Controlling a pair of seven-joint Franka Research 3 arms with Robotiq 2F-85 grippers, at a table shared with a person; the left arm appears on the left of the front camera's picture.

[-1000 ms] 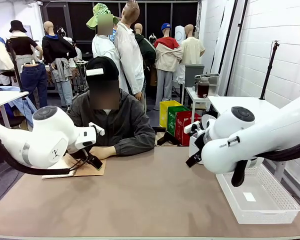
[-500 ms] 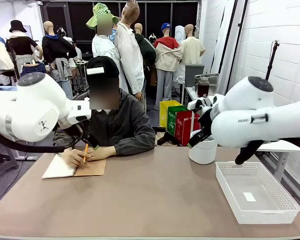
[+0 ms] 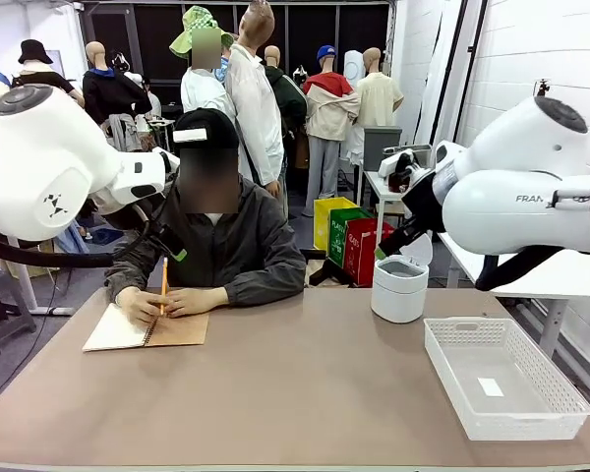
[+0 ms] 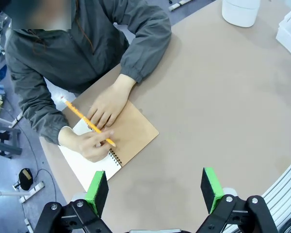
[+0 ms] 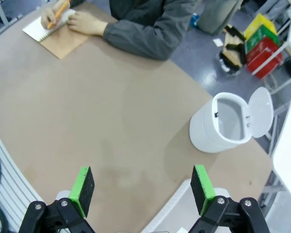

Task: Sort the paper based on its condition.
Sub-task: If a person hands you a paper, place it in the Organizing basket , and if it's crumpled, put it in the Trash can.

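up off the table now: both arms have lifted and pulled back toward their own sides. a second ago the left one hung low over the notebook [image 3: 173, 329] and the right sat low in front of the bin [image 3: 527, 423]; both are high now. left gripper [image 4: 154, 188] looks down on the person from above, fingers wide, nothing between them. right gripper [image 5: 142, 188] same, wide and empty, above bare table near the bin [image 5: 223, 124]. person hasn't moved: writing hand [image 4: 86, 145] with orange pencil [image 4: 87, 121] on the open page [image 3: 111, 334], other hand on the brown cover. that page, bound and under the hand, is the one white sheet i can make out. my read: arms cleared out to wait, sorting not started; a sheet has to be torn out or handed over before either gripper has work. bin lid stands open, basket holds a small white sticker [image 3: 490, 386]. these are likely the two destinations, but i can't tell which is for which condition. surface: matte brown tabletop [image 3: 295, 393], flat. room: white brick wall on the right, white side table, yellow, green and red boxes [image 3: 352, 239] on the floor behind the person.
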